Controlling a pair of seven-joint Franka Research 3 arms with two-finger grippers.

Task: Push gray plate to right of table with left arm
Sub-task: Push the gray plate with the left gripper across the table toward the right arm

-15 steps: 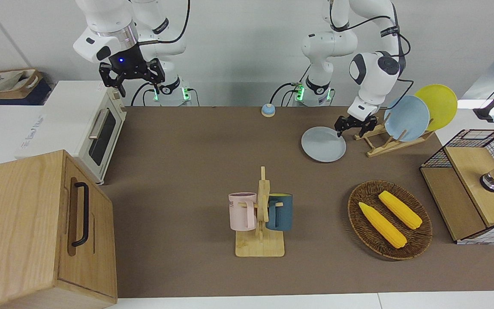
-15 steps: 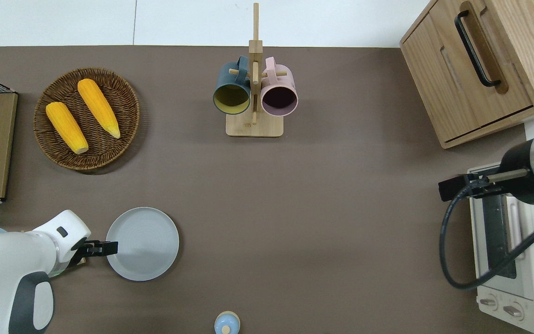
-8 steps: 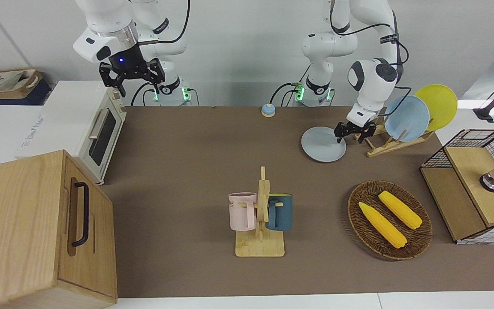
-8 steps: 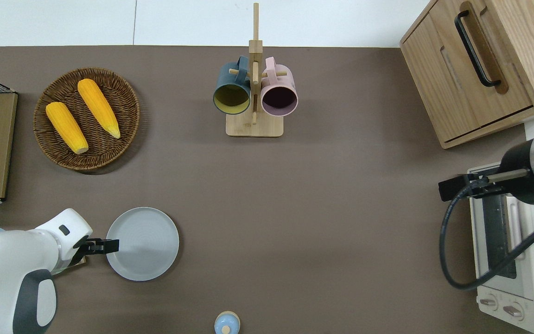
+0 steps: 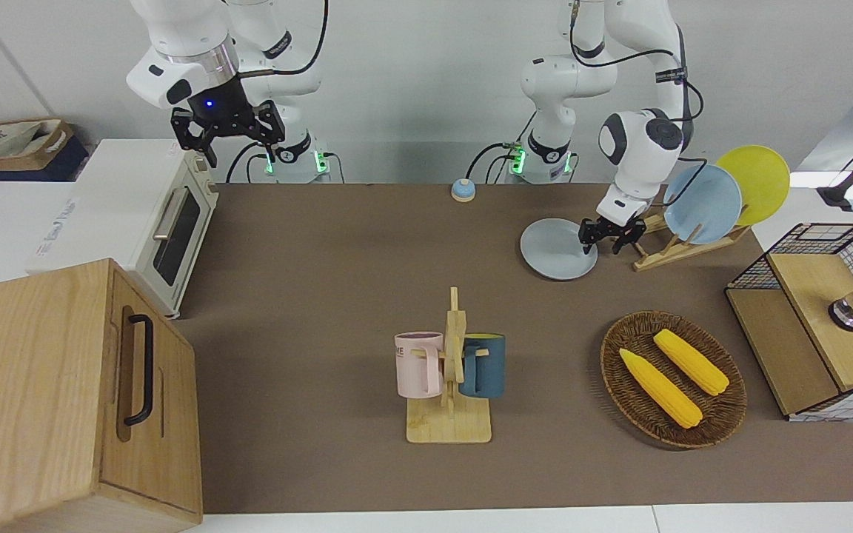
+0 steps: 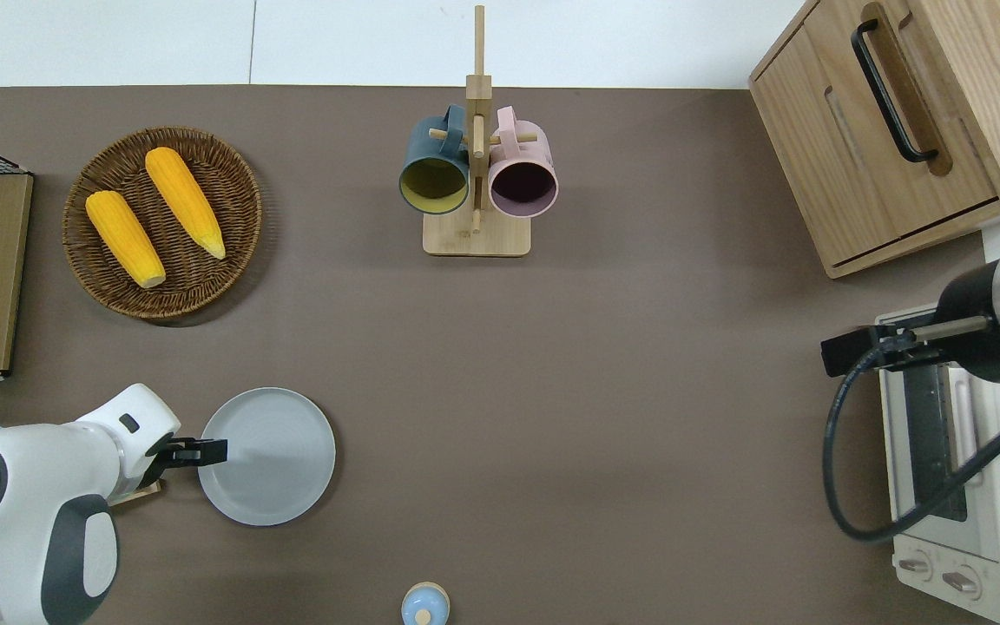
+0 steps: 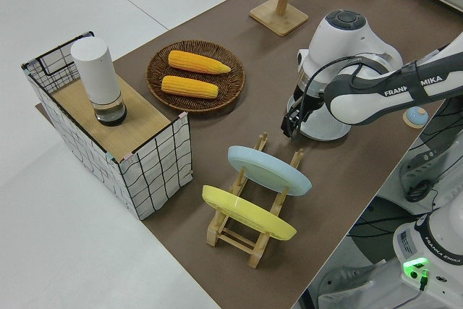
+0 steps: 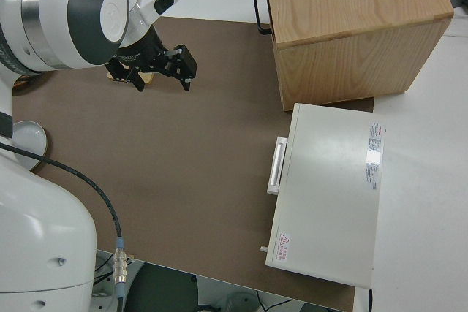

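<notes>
At the left arm's end of the dark brown table (image 6: 552, 365), I see my left gripper (image 6: 209, 450) low at the rim of the flat, round, pale blue-gray plate (image 6: 274, 460), gripping nothing; it is mostly open, though I cannot tell whether its fingers are moving. My right arm is parked, its gripper (image 5: 228, 126) spread open.

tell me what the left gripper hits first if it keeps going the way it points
The gray plate. The left gripper sits at the plate's rim on the left arm's end, pointing almost straight down. Whether the fingertips already touch the rim is unclear. Past the plate, the table looks free.
</notes>
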